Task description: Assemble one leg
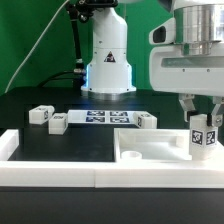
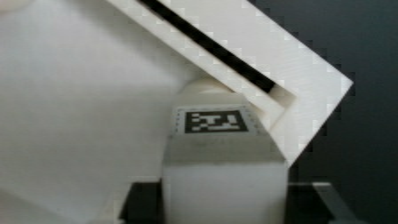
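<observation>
Right now my claw [image 1: 204, 118] is pinching the leg [image 1: 203, 138], holding it upright over the corner of the tabletop [image 1: 150, 148] that lies toward the exterior view's right. The fingers [image 1: 186, 106] grip the leg's upper end; its tagged face looks out at the exterior camera. In the wrist view the leg [image 2: 222, 150] stands between my two dark pads, with the tabletop's [image 2: 89, 110] white corner just behind it.

I judge this to be the seating step: the leg's lower end has to meet the corner hole and turn in. To do it well I should keep the post plumb, lower it slowly and let it find the hole without forcing it sideways. I cannot see the hole itself, since the leg hides it, so I would rely on gentle downward pressure. Two of the three spare legs [image 1: 41, 115] lie close together, the third apart, by the marker board [image 1: 100, 119] on the desk [image 1: 30, 105].
</observation>
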